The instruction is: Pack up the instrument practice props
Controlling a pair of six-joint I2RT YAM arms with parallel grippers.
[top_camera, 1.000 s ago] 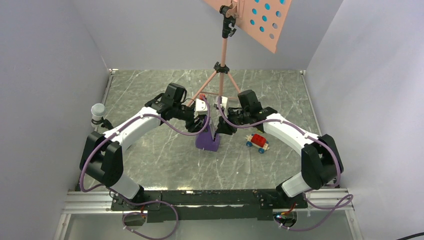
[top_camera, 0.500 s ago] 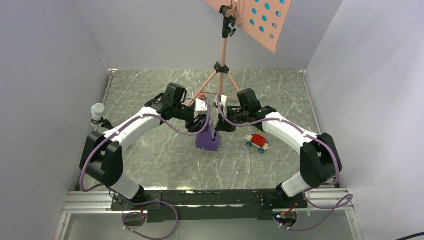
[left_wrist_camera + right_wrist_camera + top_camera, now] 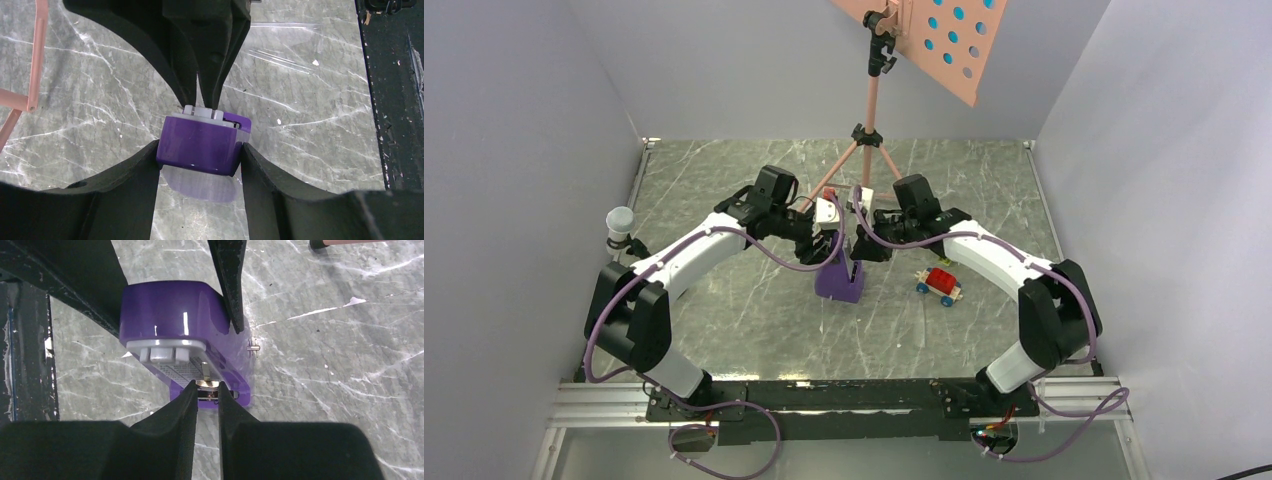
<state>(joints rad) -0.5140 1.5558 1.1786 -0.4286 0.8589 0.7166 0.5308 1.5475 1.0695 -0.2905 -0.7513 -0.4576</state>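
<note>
The purple metronome [image 3: 839, 279] stands on the marble table near the middle. My left gripper [image 3: 200, 152] is shut on its body [image 3: 197, 142], one finger on each side. My right gripper [image 3: 206, 388] is shut on the metronome's small metal pendulum weight [image 3: 206, 384] at its open front; it also shows in the top view [image 3: 861, 252]. The salmon-pink music stand [image 3: 871, 110] stands just behind both grippers, with cyan pages showing through the holes of its desk [image 3: 944, 35].
A red toy car [image 3: 939, 284] sits right of the metronome. A stand leg [image 3: 35, 55] runs along the left of the left wrist view. A stand foot [image 3: 316, 244] shows at the top of the right wrist view. The small metal winding key sticks out of the metronome's side.
The right arm has shifted slightly left toward the metronome. The left arm and the metronome have not visibly moved.
</note>
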